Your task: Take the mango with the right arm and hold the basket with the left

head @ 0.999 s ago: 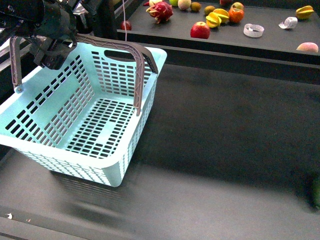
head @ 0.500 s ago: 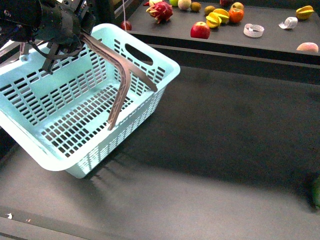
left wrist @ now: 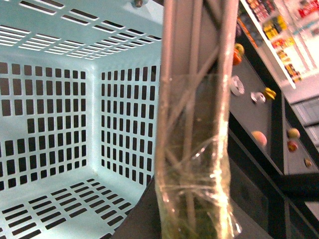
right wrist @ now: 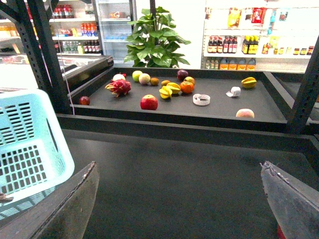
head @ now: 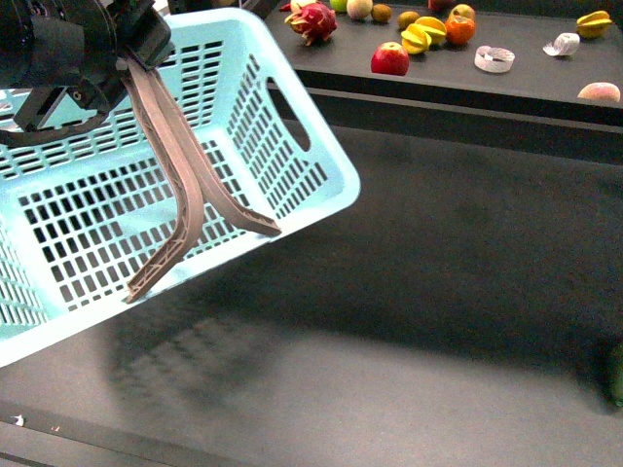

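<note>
Hanging tilted in the air at the left of the front view, one turquoise basket point(head: 282, 165) turns its open top towards the camera, with its shadow on the dark table point(head: 438, 292) below. The left gripper point(head: 136, 53) is clamped on both ribbed grey-brown handles point(head: 188, 195), which are pressed together. Count: one basket, two handles. In the left wrist view the two handles fill the middle, bound by a wrap of clear tape point(left wrist: 192, 199); the gripper's own fingers do not show there.

The right gripper point(right wrist: 178, 172) is spread wide and holds nothing. One grey finger point(right wrist: 75, 209) shows at each lower corner of its own view, above the table and well short of the fruit.

The mango point(head: 431, 26) lies on the raised dark counter point(head: 526, 83) behind the table, well apart from both grippers and from the basket. It sits between a yellow ridged starfruit point(head: 416, 41) and a round orange-red fruit point(head: 459, 30), close against both; I cannot tell whether they touch.

Also on the counter:
- one pink dragon fruit point(head: 311, 21)
- one red apple point(head: 389, 60)
- one white tape ring point(head: 494, 58)
- one crumpled white piece point(head: 562, 44)
- a second starfruit point(head: 592, 23) at the far right end
- one peach-coloured fruit point(head: 598, 92) at the near right edge

Writing: the shop shelves behind the counter carry rows of bottles point(right wrist: 219, 47) and packets, but the labels are too small and blurred to read. One potted plant point(right wrist: 157, 37) stands behind the counter.
</note>
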